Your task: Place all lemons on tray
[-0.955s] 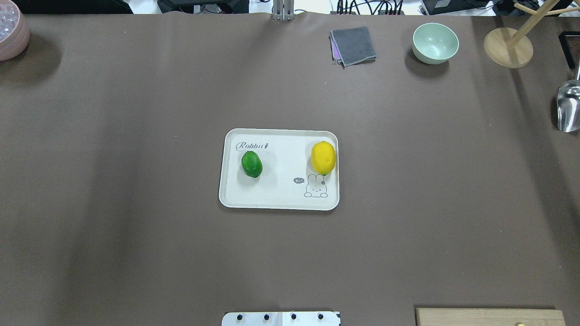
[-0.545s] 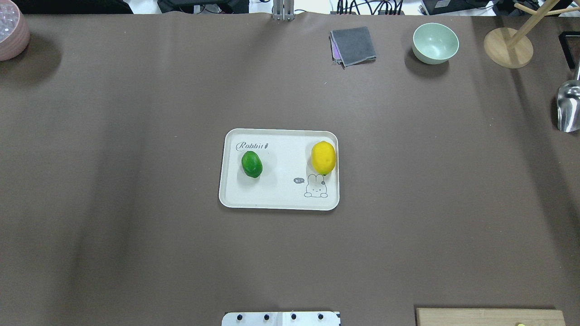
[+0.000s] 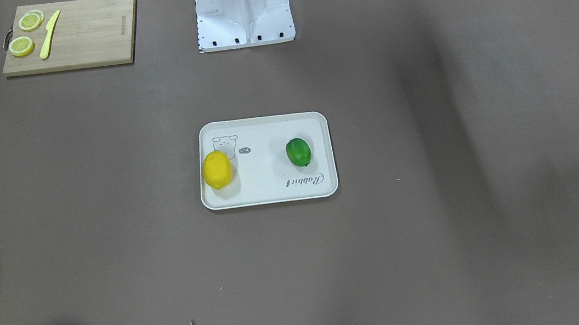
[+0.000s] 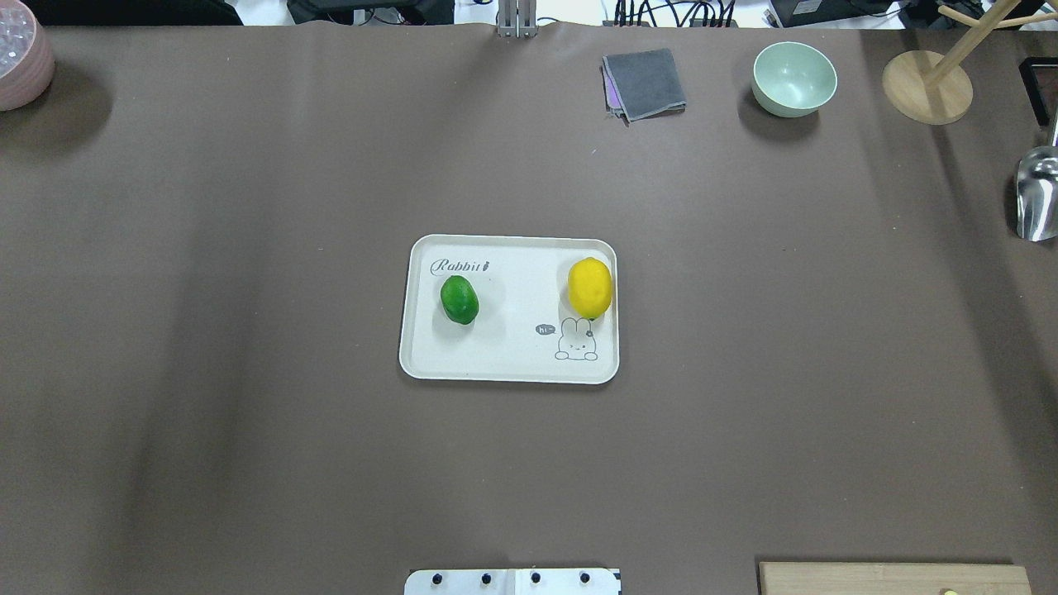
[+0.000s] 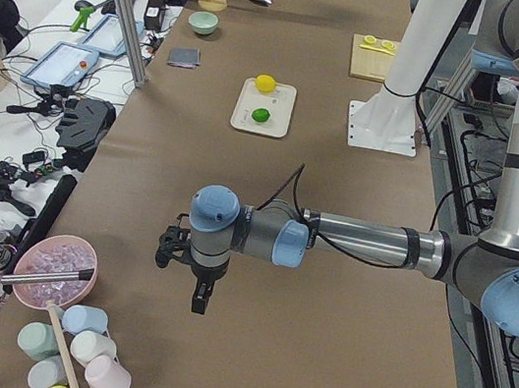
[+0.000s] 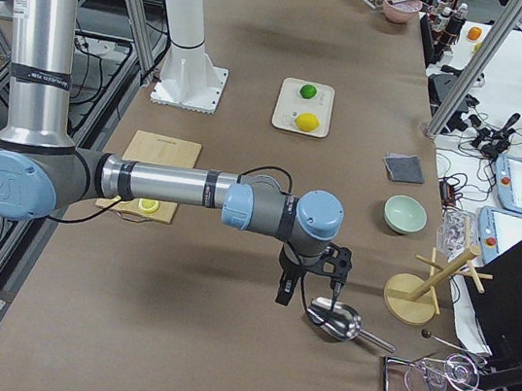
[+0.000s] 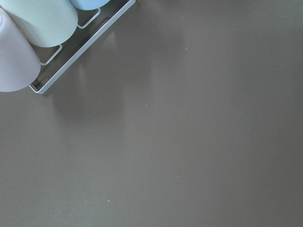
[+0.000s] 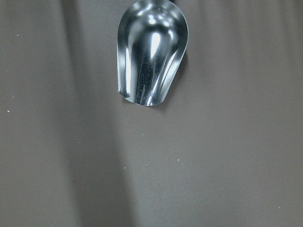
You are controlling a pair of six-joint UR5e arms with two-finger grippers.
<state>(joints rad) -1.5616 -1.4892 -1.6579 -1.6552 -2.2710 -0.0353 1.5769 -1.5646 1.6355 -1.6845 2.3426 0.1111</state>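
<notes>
On the tray (image 4: 508, 364) you can read "Rabbit" in script at one corner and a tiny "hi" bubble beside the bunny drawing. The cutting board (image 3: 86, 38) carries a faint stamp, too small to read.

Both lemons lie on the tray. The green lemon (image 4: 459, 299) sits just under the script. The yellow lemon (image 4: 590, 287) lies close to the opposite short rim, with its tip at the bunny's ears. The two fruits are well apart.

Brown desk (image 4: 248, 330) cover runs wide on every side of the tray. The cloth (image 4: 645, 83), green bowl (image 4: 794, 78) and wooden stand (image 4: 926, 87) keep to the far edge, and a pink bowl (image 4: 21, 62) sits at the far left corner.

The overhead view gives you only a strip of the cutting board. The front-facing view shows all of it, with the lemon slices (image 3: 21, 45) and a yellow knife (image 3: 49, 42) on top.

Only the side views show the arms. The left claw (image 5: 199, 301) hangs over the desk's left end, near a pink bowl and cups (image 7: 38, 23). The right claw (image 6: 306, 286) hangs over the metal scoop (image 8: 150, 52) at the right end. Both are well away from the tray. You cannot tell from these angles whether either claw's fingers are apart or together
</notes>
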